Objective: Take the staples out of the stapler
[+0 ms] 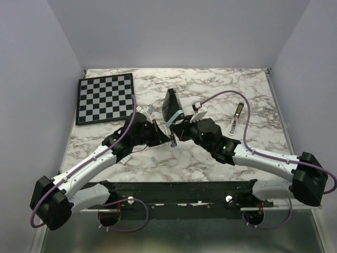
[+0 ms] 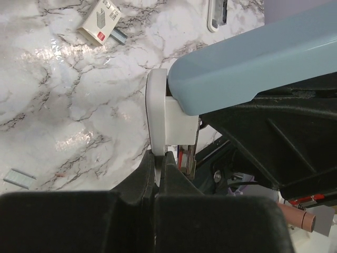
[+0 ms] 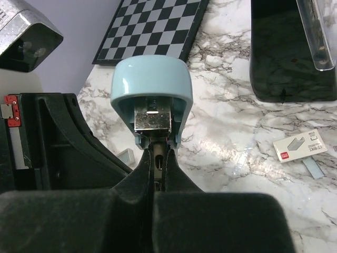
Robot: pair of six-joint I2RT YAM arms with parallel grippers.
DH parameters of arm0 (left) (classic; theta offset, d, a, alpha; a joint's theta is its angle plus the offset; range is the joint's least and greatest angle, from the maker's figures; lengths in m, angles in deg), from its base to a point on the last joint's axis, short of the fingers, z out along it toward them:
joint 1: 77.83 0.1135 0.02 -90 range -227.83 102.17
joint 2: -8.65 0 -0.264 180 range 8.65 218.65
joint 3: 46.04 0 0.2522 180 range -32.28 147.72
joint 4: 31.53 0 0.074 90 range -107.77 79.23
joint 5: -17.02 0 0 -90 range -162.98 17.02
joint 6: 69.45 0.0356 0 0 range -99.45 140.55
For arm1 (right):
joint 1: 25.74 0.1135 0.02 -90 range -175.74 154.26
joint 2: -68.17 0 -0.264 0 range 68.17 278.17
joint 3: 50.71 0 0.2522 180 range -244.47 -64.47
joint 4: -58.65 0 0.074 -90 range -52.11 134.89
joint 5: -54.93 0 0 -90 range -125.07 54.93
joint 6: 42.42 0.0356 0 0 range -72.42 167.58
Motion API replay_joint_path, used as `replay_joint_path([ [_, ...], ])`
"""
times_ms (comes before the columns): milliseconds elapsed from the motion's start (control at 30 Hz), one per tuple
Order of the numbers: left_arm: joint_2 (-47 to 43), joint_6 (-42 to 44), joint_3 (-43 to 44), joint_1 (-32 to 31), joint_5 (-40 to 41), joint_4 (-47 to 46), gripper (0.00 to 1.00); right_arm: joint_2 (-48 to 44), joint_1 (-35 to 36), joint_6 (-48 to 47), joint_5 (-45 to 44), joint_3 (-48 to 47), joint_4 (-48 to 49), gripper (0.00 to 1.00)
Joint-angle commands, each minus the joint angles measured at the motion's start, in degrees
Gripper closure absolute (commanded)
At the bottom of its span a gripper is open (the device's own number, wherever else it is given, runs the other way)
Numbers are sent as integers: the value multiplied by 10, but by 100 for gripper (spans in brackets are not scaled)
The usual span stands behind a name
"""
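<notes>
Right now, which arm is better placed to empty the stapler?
Probably right. The right gripper is shut on the metal part under the stapler's blue cover, in line to pull it out. The left gripper pinches the white base, so it suits steadying.

White-and-black arms [image 1: 89, 166], purple cables [image 1: 231, 95]

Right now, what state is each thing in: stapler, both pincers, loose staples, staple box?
stapler: held between both pincers, metal magazine end showing
left pincer: shut on the stapler's white end
right pincer: shut on the stapler's lower part
staples: loose strip lying flat on the table
staple box: lying flat on the table
</notes>
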Motion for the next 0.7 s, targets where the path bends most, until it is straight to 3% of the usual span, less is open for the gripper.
replay_joint_path([
  [0,-15,5,11,-4,-48,-36,100,17,2,-22,-25,-38,0,99],
  [33,-14,5,13,-5,-48,-35,100,17,2,-35,-16,-42,1,96],
  [67,-13,3,14,-5,-51,-34,100,17,3,-42,-6,-46,-3,76],
  [100,-13,1,17,-5,-52,-34,100,17,2,-47,18,-53,-13,63],
  [167,-13,0,21,-4,-53,-29,100,15,2,-46,29,-51,-16,52],
  [300,-21,0,28,-5,-48,-22,100,21,2,-33,8,-35,-11,61],
  [433,-26,0,30,-4,-47,-16,100,33,3,-37,37,-43,-7,52],
  [567,-28,-3,33,-5,-48,-17,100,39,7,-37,30,-51,-12,55],
  [667,-31,-4,36,-5,-52,-17,100,45,9,-35,21,-53,-20,68],
])
